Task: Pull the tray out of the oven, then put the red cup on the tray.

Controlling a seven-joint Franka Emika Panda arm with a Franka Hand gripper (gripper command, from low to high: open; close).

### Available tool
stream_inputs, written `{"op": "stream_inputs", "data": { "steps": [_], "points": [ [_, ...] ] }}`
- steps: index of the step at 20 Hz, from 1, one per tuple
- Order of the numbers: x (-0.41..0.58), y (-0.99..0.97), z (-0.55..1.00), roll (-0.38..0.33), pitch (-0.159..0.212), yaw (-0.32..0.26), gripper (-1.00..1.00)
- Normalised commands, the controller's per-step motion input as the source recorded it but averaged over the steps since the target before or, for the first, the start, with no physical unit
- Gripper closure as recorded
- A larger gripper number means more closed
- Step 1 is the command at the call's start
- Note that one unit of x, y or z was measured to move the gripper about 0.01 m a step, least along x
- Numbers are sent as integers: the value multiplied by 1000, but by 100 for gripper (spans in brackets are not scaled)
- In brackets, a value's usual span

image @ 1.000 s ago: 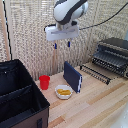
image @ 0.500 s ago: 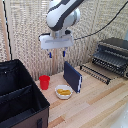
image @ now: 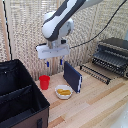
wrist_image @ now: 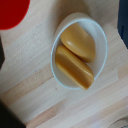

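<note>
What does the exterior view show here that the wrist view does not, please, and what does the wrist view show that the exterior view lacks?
Only the exterior view shows the gripper, its fingers apart and empty, and the oven with the tray pulled out. Only the wrist view shows that the white bowl holds two yellow pieces. Both show the bowl, the red cup, the blue panel, the black case and the wooden table.

The arm (image: pixel 62 20) is white and round with dark parts. Its gripper (image: pixel 54 63) has blue fingertips.
</note>
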Motion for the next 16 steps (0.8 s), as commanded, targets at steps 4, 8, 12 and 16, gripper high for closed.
{"op": "stream_inputs", "data": {
  "steps": [4, 8, 12, 16],
  "points": [
    [302, 73, -319, 16, 0, 0, -100],
    [259, 88, -311, 25, 0, 0, -100],
    [178, 146, -289, 10, 0, 0, -100],
    [59, 93, -168, -1, 0, 31, -100]
  ]
}}
